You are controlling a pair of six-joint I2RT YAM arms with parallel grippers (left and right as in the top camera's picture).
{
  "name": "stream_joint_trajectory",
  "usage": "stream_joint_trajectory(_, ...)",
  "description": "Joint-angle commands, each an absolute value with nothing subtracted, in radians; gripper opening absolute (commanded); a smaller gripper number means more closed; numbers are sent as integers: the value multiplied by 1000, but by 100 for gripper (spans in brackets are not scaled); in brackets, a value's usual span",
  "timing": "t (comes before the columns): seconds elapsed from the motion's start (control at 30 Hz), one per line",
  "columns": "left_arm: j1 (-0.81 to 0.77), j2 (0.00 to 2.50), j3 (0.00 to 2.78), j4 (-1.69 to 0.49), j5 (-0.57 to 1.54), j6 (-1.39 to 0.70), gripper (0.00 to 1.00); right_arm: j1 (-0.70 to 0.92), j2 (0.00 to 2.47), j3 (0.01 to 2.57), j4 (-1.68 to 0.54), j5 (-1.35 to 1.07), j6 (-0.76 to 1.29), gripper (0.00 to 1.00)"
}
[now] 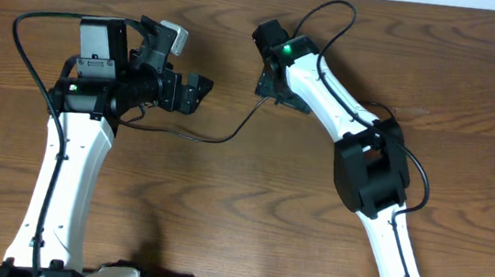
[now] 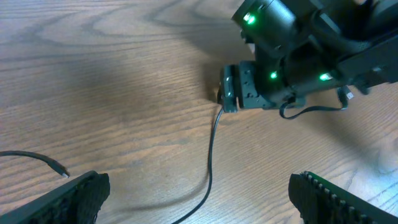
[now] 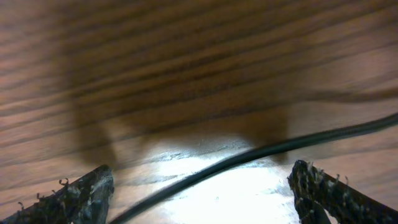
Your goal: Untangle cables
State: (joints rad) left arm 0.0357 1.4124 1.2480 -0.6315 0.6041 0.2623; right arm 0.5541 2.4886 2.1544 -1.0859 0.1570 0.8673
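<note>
— Looking out past the left gripper [image 2: 199, 190], what shows?
— Its fingers [image 2: 81, 199] stand wide apart, holding nothing. A plug end [image 2: 61, 172] lies just beyond one. Further on, the black cable [image 2: 210, 155] curves across the table [image 2: 112, 74] to the right gripper [image 2: 231, 93].
— Clamped there?
— No. Its own camera shows both jaws spread, the cable lying untouched on the wood between them.

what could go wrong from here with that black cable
The right gripper is open astride the thin black cable; closing could miss it or let it slip.
The cable runs under the left arm in the overhead view, so pulling may snag there.
The open left gripper sits close to the right one; they could bump.
</note>
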Motion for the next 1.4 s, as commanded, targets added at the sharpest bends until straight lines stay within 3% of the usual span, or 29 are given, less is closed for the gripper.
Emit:
stream_joint_trajectory(0.0,39,1423,1247,-638,622,257,98,563,2537,2144,-1083,147,887,85)
stream_joint_trajectory(0.1,39,1423,1247,-640,622,257,98,568,2551,2144,-1081,134,887,73)
stream_joint_trajectory(0.17,39,1423,1247,-640,622,257,98,569,2552,2144,-1081,126,887,54)
stream_joint_trajectory(0.2,39,1423,1247,-640,622,257,98,569,2552,2145,-1082,124,886,41)
stream_joint_trajectory(0.23,39,1423,1247,-643,622,257,98,568,2550,2145,-1084,124,886,14)
stream_joint_trajectory(0.27,39,1423,1247,-644,621,257,98,566,2549,2146,-1085,124,886,1)
stream_joint_trajectory(0.77,39,1423,1247,-659,622,257,98,368,2303,2411,-1267,120,622,1)
stream_joint_trajectory(1.0,39,1423,1247,-659,622,226,98,287,2139,2416,-1333,105,528,1)
stream_joint_trajectory(1.37,39,1423,1247,-697,621,224,98,186,2078,2436,-1324,218,428,1)
